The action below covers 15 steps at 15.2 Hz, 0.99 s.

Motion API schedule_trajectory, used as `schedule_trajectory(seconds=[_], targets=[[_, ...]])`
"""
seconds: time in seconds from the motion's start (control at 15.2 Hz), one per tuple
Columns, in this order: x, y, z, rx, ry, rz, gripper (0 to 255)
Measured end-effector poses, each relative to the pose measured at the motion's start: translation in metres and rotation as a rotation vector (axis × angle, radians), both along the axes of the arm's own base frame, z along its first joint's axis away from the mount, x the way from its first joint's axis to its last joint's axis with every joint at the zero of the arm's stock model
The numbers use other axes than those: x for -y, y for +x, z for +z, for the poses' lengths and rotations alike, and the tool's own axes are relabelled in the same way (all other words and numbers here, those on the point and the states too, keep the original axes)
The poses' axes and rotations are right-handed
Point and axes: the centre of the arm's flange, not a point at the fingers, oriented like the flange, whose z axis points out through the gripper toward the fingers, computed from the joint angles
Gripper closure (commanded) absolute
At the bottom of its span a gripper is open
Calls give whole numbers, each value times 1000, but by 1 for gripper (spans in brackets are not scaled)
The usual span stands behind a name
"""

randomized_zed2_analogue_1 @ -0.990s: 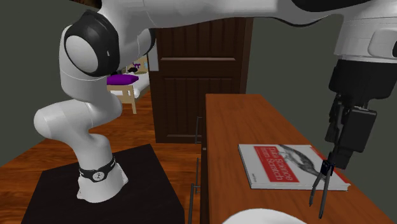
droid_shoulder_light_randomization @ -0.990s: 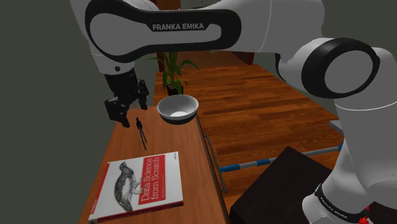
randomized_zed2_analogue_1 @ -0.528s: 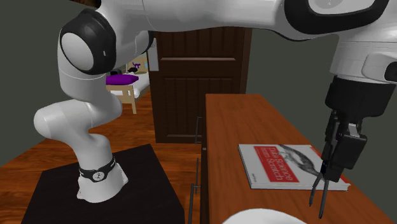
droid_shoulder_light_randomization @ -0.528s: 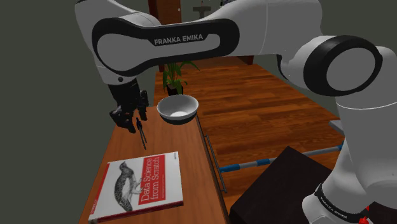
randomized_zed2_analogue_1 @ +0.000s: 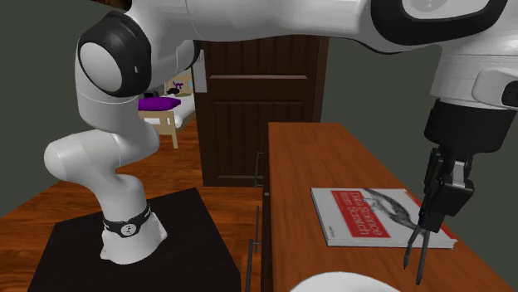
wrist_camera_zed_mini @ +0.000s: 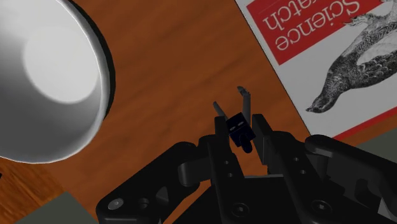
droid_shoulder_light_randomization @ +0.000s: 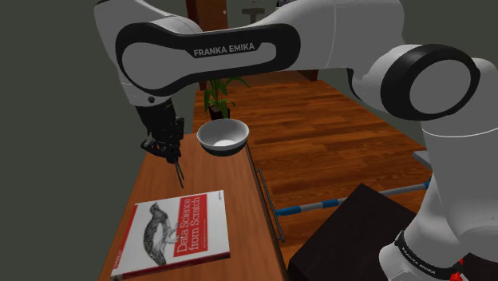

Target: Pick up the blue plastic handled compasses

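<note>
The compasses (droid_shoulder_light_randomization: 177, 169) are small, with a dark head and two thin grey legs, and stand on the wooden table (droid_shoulder_light_randomization: 215, 172) between a white bowl (droid_shoulder_light_randomization: 223, 136) and a red-and-white book (droid_shoulder_light_randomization: 171, 231). My gripper (droid_shoulder_light_randomization: 166, 150) is shut on the head from above. In the second exterior view the gripper (randomized_zed2_analogue_1: 432, 217) clasps the top of the compasses (randomized_zed2_analogue_1: 417, 247), whose legs slant down to the tabletop. In the wrist view the dark head (wrist_camera_zed_mini: 240, 129) sits clamped between the two fingers (wrist_camera_zed_mini: 262, 130), the legs spreading out beyond them.
The book (randomized_zed2_analogue_1: 378, 216) lies close beside the compasses' legs, and the bowl (wrist_camera_zed_mini: 44, 76) is on the other side. The table is narrow, with a wall along its far side. A potted plant (droid_shoulder_light_randomization: 217, 88) stands past the bowl; my black stand (randomized_zed2_analogue_1: 124, 257) is beside the table.
My gripper came down over the compasses, then its fingers closed from wide apart onto the head. The compasses, bowl and book have not moved.
</note>
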Motion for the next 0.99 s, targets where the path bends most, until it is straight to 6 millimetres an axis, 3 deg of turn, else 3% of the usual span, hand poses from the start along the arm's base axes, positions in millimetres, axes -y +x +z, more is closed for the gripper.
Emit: schedule_trajectory(seconds=[0.26, 0.99], targets=[[0, 0, 9, 0, 0, 1, 255], [0, 0, 67, 0, 1, 1, 255]])
